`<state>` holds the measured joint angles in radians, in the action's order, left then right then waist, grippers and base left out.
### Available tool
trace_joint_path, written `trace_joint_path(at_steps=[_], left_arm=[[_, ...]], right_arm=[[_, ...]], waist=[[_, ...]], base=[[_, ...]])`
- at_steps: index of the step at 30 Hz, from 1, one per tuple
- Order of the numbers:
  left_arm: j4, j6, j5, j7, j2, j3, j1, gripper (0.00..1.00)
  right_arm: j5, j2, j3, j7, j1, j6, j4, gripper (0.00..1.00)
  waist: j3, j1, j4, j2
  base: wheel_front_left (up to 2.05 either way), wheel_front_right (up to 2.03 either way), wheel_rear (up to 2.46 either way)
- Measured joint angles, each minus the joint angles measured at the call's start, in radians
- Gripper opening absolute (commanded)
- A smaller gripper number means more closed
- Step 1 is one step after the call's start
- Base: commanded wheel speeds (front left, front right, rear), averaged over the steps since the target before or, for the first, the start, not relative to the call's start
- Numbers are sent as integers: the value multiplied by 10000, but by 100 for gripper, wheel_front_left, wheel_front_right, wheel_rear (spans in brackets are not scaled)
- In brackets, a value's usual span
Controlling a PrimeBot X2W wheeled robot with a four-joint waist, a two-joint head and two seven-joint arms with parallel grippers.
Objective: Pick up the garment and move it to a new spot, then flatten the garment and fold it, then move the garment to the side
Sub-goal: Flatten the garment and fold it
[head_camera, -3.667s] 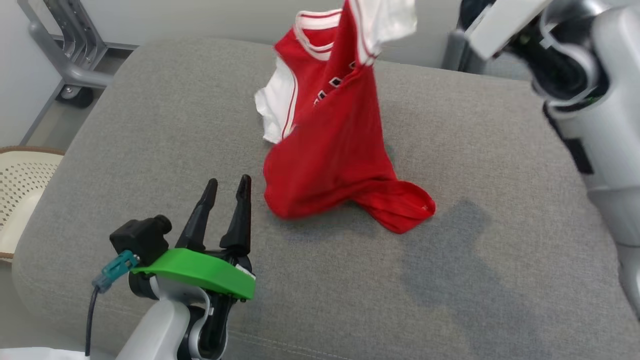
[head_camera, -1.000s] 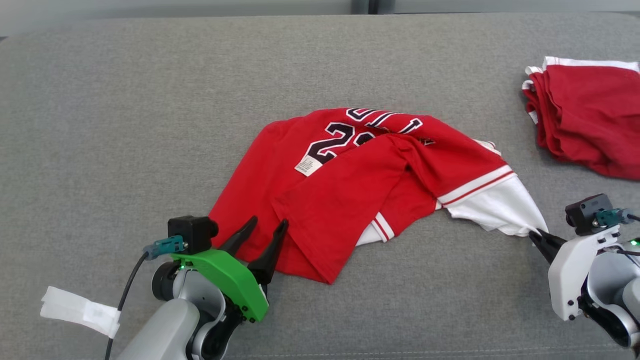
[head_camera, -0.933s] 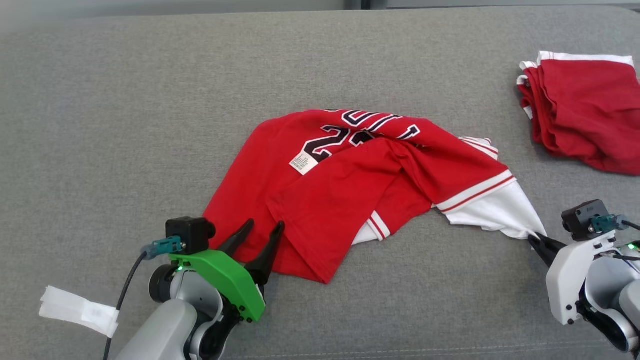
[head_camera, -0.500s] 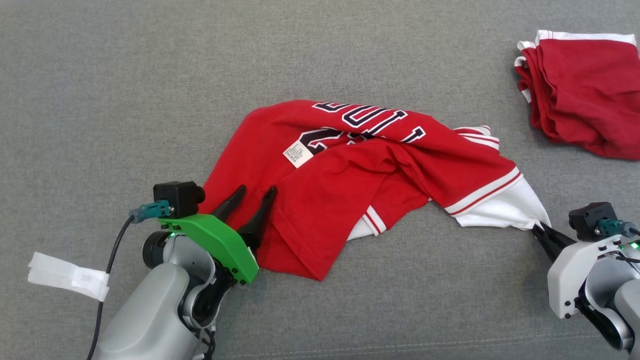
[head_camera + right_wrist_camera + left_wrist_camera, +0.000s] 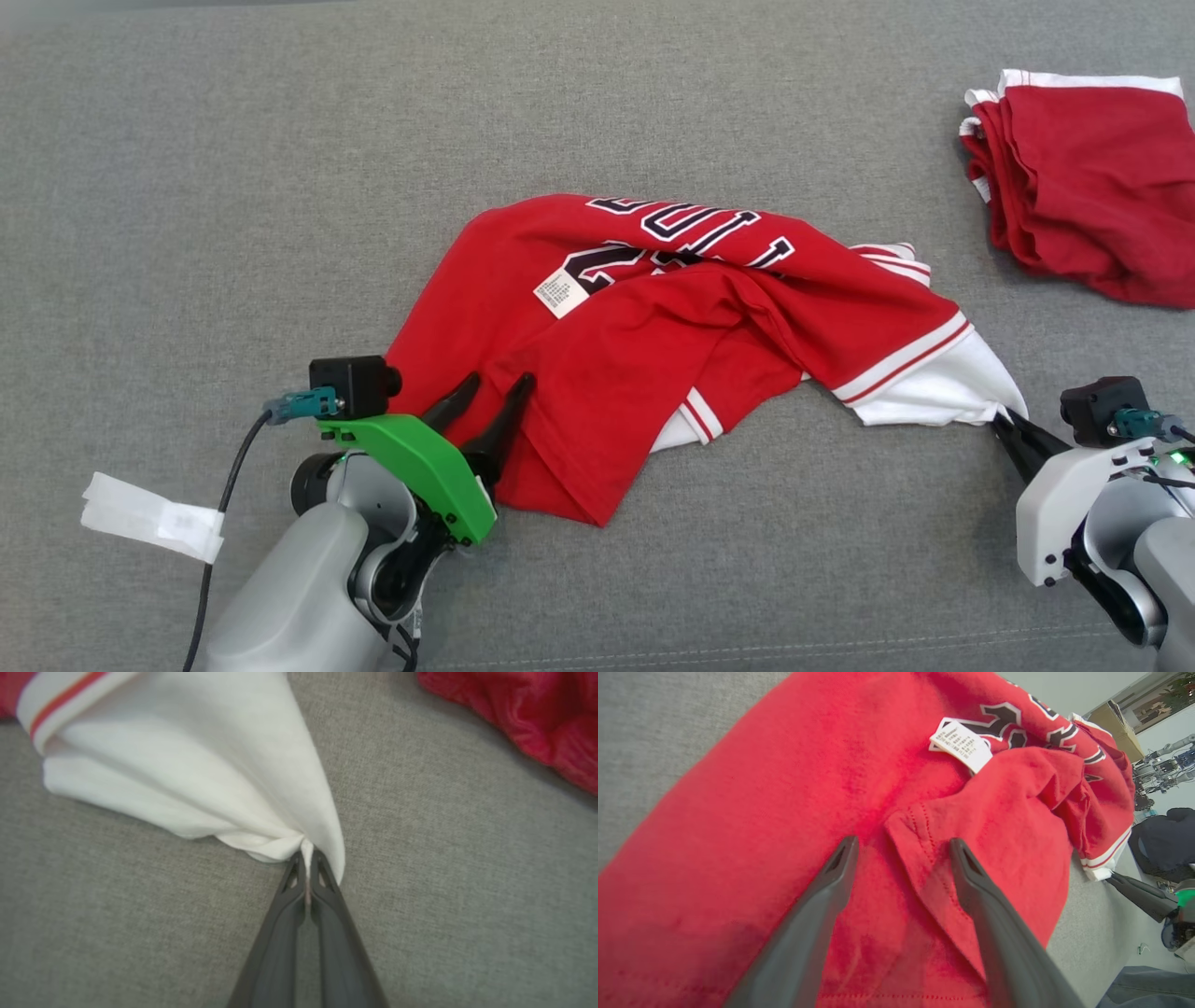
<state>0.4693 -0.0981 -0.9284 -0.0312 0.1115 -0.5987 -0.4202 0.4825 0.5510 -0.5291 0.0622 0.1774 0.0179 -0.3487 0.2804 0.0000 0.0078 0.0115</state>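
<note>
The garment [image 5: 644, 308], a red jersey with white sleeves and dark lettering, lies crumpled on the grey cushion [image 5: 233, 187]. My right gripper [image 5: 1001, 422] is shut on the tip of its white sleeve [image 5: 201, 765] at the lower right; in the right wrist view the right gripper [image 5: 306, 853] pinches the bunched white cloth. My left gripper [image 5: 495, 383] is open over the jersey's lower left part. In the left wrist view the left gripper [image 5: 901, 843] straddles a folded hem corner of the garment [image 5: 784, 812], near a white care label [image 5: 961, 744].
A second red garment [image 5: 1092, 177] lies folded at the cushion's far right. A white tape tag [image 5: 154, 518] hangs on my left arm's cable at the lower left. Bare grey cushion stretches along the back and left.
The camera has shifted slightly. My open left gripper has crept further onto the jersey's lower left edge. The right gripper keeps its hold on the white sleeve tip.
</note>
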Motion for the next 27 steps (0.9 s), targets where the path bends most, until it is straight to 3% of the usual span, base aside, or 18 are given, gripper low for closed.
trace_joint_path(at_steps=[3,8,11,13,14,19,22,27], left_arm=[[33,-33,-29,27,-102,-23,-13,100],[140,-115,-27,209,-117,-84,-206,83],[230,-115,-27,251,-115,-75,-325,66],[307,-117,-27,351,-115,-63,-398,43],[343,-119,-27,362,-113,-69,-418,37],[472,-176,-29,360,-117,-173,-421,26],[566,-217,-29,360,-119,-207,-421,0],[545,-221,-27,357,-88,-401,-430,0]], right_arm=[[0,-96,-13,-107,56,-21,-159,0],[-15,-188,-58,-282,210,-98,-458,0],[-17,-224,-63,-357,247,-178,-554,0],[-17,-268,-79,-372,296,-186,-644,0],[-17,-303,-88,-410,322,-192,-700,0],[-15,-439,-109,-537,392,-242,-947,0],[-13,-476,-107,-585,424,-286,-1060,0],[232,-614,178,-947,448,-393,-1183,0]], waist=[[-14,0,-9,0],[-41,0,-62,0],[-54,0,-84,0],[-71,0,-104,0],[-80,0,-113,0],[-144,0,-143,0],[-173,0,-142,0],[-298,0,-87,0]], base=[[0,0,0],[0,0,0],[0,0,0],[0,0,0],[0,0,0],[0,0,0],[0,0,0],[0,0,0]])
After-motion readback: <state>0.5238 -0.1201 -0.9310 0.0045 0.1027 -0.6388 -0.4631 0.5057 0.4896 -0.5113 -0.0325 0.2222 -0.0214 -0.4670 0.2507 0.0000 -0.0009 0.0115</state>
